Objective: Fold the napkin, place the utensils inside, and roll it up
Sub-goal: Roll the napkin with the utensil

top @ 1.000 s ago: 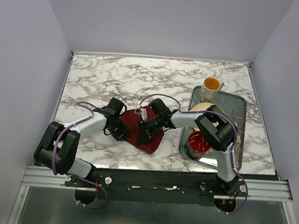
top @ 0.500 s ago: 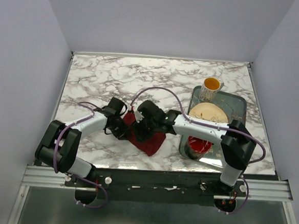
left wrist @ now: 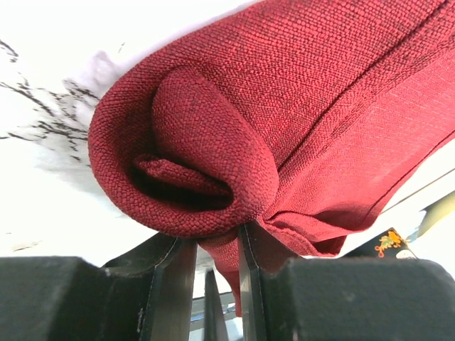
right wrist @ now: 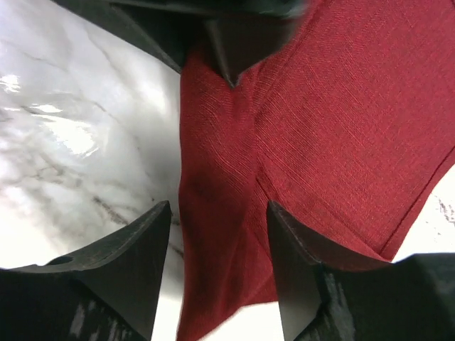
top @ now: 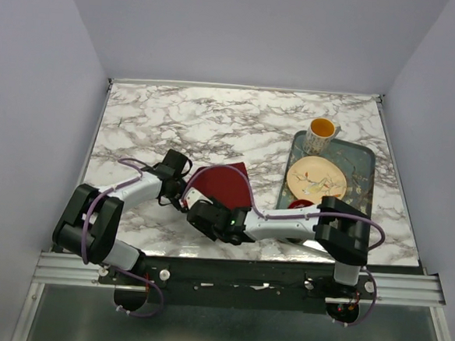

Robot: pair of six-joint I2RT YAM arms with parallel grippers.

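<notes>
A lab test cell is indicated: a marble-patterned counter (top: 184,121) is enclosed by plain lavender panels (top: 245,31) and fronted by an aluminium mounting rail (top: 65,264).

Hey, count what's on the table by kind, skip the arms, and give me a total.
napkin: 1
tray: 1
mug: 1
plate: 1
bowl: 1, partly hidden by the right arm
Total: 5. No fork is in view.
</notes>
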